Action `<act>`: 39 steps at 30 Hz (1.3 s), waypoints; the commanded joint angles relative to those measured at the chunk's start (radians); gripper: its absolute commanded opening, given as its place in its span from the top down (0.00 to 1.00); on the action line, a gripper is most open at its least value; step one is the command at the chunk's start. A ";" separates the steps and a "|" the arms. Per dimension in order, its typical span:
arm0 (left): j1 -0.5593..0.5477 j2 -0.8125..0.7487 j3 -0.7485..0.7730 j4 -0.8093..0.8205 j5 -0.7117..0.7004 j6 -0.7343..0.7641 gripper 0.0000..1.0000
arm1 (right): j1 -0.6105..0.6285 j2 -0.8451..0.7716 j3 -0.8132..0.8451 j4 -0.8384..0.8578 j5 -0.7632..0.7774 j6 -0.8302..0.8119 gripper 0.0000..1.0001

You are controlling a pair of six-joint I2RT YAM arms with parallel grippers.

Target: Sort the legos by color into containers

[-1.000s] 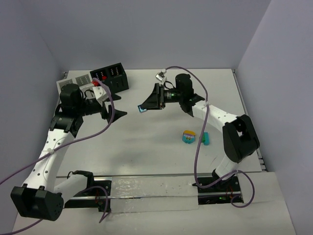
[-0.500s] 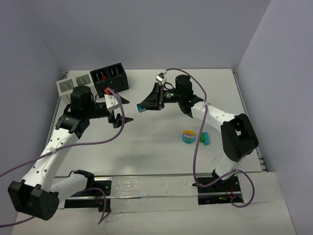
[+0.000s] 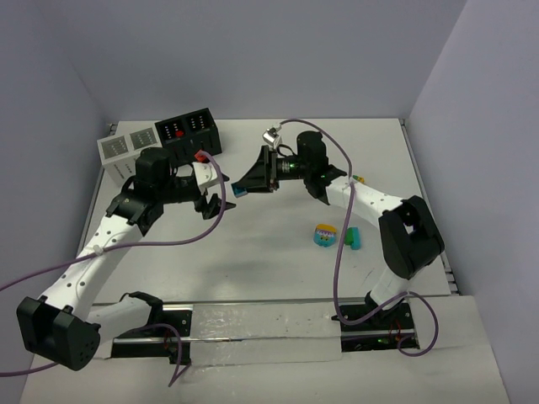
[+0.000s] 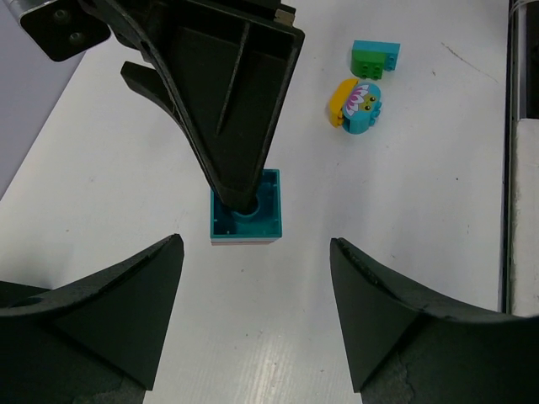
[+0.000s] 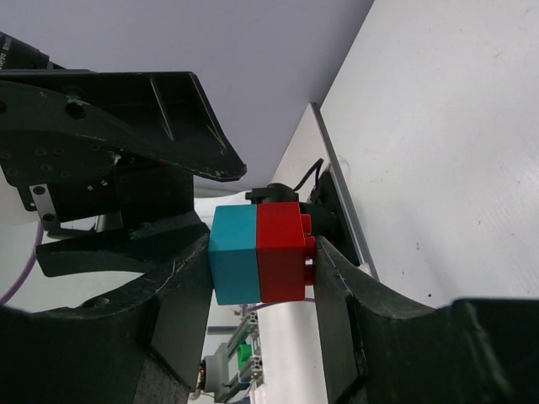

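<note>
Nearest the arm bases, on the right side of the worktop [image 3: 253, 261], a rounded cyan-and-yellow piece [image 3: 324, 234] is lying with a teal-and-green brick [image 3: 354, 238] just beside it on its right. Both are well apart from the hands.

Further in, around the middle, the two hands meet almost tip to tip. The right hand [image 5: 257, 276] is clamped on a little stack, a teal brick [image 5: 234, 254] stuck to a red brick [image 5: 283, 251], pinched from both sides and held up off the worktop. From the left wrist camera you're looking into the hollow underside of the teal one, sitting at the end of the right hand's black fingers [image 4: 236, 109]. The left hand [image 4: 254, 252] is spread wide and isn't gripping anything. The stack sits just ahead of the gap between its fingers and touches neither one.

At the back left are the two containers, a white box [image 3: 126, 148] and a black box [image 3: 192, 135], right next to each other with the black one on the right. Both have square recesses on top. There's a bit of red in the leftmost recess of the black box, too small to say what exactly. Can't tell what's in the white one.
</note>
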 commanded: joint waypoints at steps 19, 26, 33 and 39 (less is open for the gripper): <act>-0.049 0.016 0.017 0.106 -0.125 -0.023 0.36 | 0.038 -0.021 0.033 0.059 -0.007 0.036 0.89; -0.052 0.018 0.012 0.101 -0.122 -0.019 0.40 | 0.040 -0.021 0.036 0.067 -0.012 0.044 0.89; -0.054 0.019 0.014 0.094 -0.118 -0.019 0.60 | 0.040 -0.022 0.028 0.092 -0.018 0.061 0.89; -0.052 0.017 0.007 0.075 -0.115 -0.041 0.91 | 0.040 -0.018 0.050 0.120 -0.040 0.091 0.70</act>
